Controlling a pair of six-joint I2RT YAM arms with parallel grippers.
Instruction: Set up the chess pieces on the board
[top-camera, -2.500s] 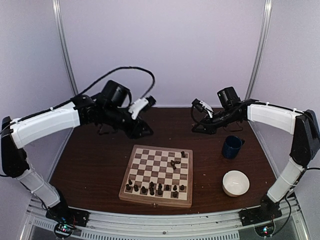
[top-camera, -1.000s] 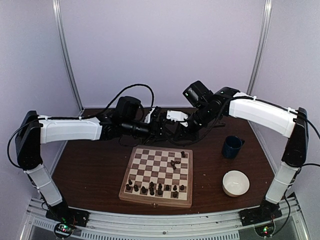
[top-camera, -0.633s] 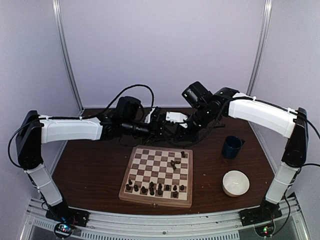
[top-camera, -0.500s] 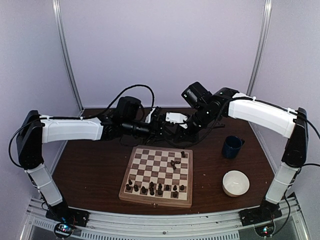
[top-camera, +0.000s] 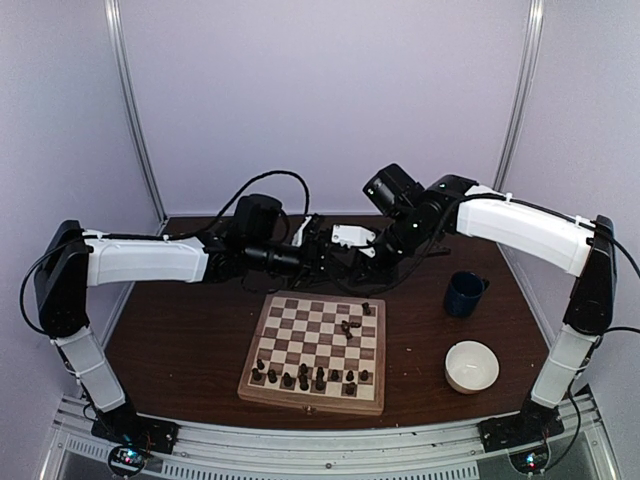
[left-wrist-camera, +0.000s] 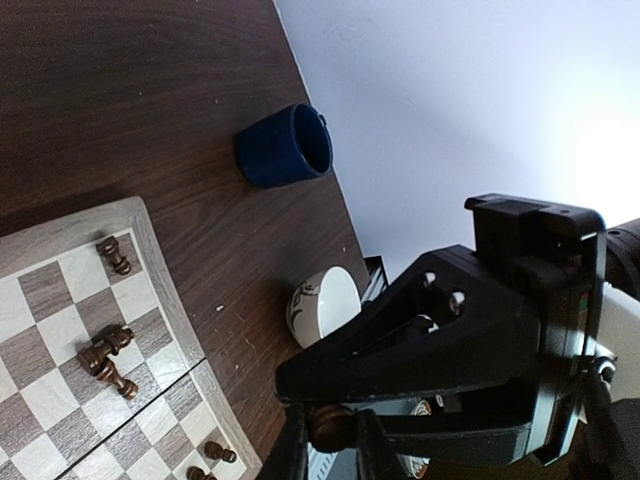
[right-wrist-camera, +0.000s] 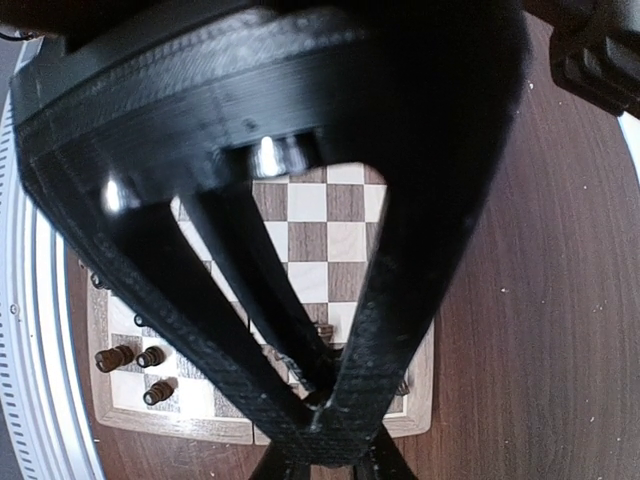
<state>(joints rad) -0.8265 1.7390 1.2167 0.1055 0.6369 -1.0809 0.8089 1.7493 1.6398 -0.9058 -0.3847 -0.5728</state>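
Note:
The board (top-camera: 310, 400) lies mid-table and also shows in the left wrist view (left-wrist-camera: 60, 300) and the right wrist view (right-wrist-camera: 325, 230). A row of chess pieces (top-camera: 305, 378) stands along its near edge. Two lie toppled (top-camera: 348, 326) and one stands (top-camera: 366, 308) at its far right. Both grippers meet in the air over the board's far edge. My left gripper (top-camera: 335, 258) (left-wrist-camera: 330, 440) is shut on a dark round chess piece (left-wrist-camera: 332, 428). My right gripper (top-camera: 362, 258) (right-wrist-camera: 325, 455) is tip to tip with it. The left gripper's fingers (right-wrist-camera: 250, 270) hide the right gripper's tips.
A dark blue cup (top-camera: 464, 293) (left-wrist-camera: 285, 150) stands right of the board. A white bowl (top-camera: 471, 365) (left-wrist-camera: 325, 300) sits nearer the front right. Metal frame posts rise at the back left and back right.
Since 2.5 s ago both arms have closed a short gap and met over the board's far edge. In the last second they have barely moved.

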